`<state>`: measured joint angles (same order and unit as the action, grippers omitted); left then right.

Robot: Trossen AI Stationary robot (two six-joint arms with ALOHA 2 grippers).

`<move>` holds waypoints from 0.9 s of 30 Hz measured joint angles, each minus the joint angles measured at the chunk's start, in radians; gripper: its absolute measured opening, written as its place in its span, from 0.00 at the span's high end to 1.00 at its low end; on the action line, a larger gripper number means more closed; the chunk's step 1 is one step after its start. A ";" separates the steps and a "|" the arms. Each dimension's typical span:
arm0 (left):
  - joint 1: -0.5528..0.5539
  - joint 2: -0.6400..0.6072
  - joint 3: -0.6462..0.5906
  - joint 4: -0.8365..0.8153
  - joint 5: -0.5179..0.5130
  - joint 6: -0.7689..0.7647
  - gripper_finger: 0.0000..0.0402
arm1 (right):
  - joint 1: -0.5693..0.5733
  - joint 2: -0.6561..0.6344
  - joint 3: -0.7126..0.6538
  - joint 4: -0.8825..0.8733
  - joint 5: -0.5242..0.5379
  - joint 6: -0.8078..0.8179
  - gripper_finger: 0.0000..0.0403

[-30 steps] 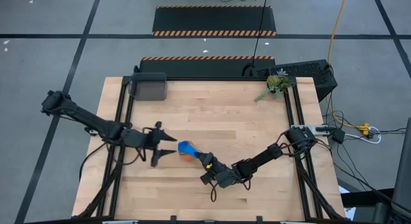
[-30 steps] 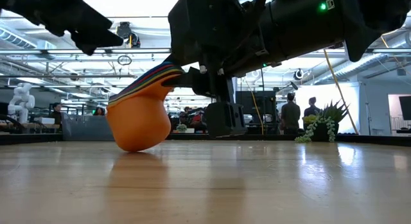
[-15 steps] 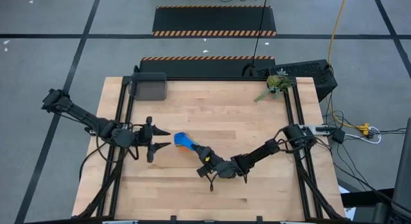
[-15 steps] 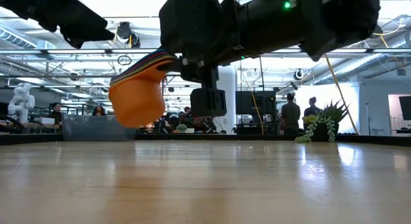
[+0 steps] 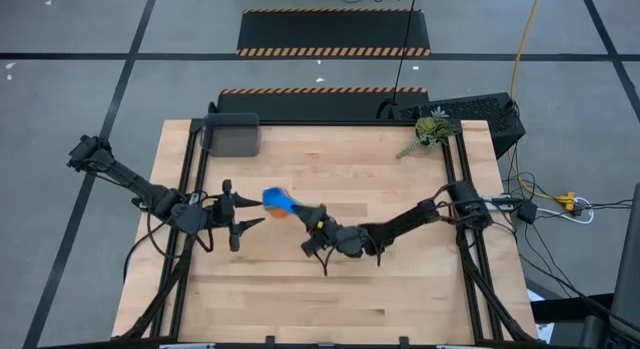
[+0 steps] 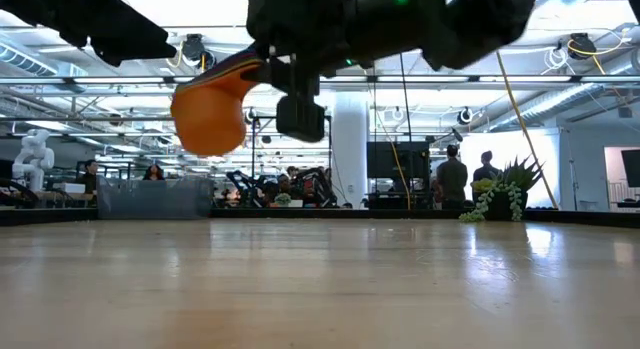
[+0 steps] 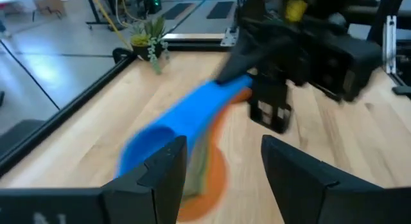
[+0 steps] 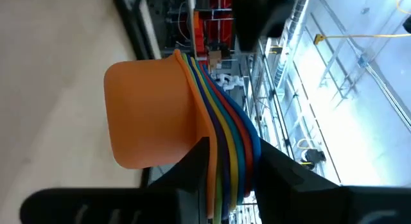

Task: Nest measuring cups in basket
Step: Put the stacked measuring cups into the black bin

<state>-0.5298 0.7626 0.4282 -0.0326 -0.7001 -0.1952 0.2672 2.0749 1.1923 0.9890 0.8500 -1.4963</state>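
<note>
Cups [image 5: 277, 201] nested, right gripper [image 5: 312, 225] clamped on handles mid-frame, airborne; left gripper [image 5: 238, 211] fingers apart alongside; basket [image 5: 232, 136] upper left, delivery pending.

You see a surface [image 5: 380, 179] of pale wood boards, smooth with a soft sheen. The measuring cups [image 6: 208, 114] read as smooth matt plastic. The basket [image 5: 232, 136] looks matt grey. The right tool [image 5: 305, 221] is matt black.

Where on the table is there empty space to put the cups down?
Bare wood lies along the table edge nearer the arms' bases, and between the basket and the plant sprig. The middle is crowded: the left gripper and right gripper meet around the stacked measuring cups.
</note>
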 joint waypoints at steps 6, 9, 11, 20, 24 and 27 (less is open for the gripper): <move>-0.031 0.000 0.023 0.005 -0.082 0.097 0.49 | -0.064 -0.076 0.000 -0.054 -0.053 -0.024 0.82; -0.050 0.001 0.054 0.005 -0.111 0.156 0.49 | -0.093 -0.110 0.000 -0.101 -0.079 -0.027 0.82; -0.059 0.001 0.078 0.009 -0.122 0.202 0.49 | -0.116 -0.136 0.000 -0.127 -0.100 -0.025 0.82; -0.022 0.001 0.167 0.005 -0.289 0.368 0.49 | -0.236 -0.213 0.000 -0.157 -0.272 -0.013 0.82; 0.024 0.001 0.225 -0.008 -0.296 0.377 0.49 | -0.299 -0.221 0.001 -0.156 -0.379 -0.011 0.82; 0.053 0.001 0.302 -0.121 -0.294 0.336 0.49 | -0.342 -0.220 0.001 -0.159 -0.456 -0.005 0.82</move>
<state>-0.4773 0.7638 0.7305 -0.1539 -0.9938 0.1404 -0.0746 1.8545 1.1931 0.8295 0.3936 -1.5017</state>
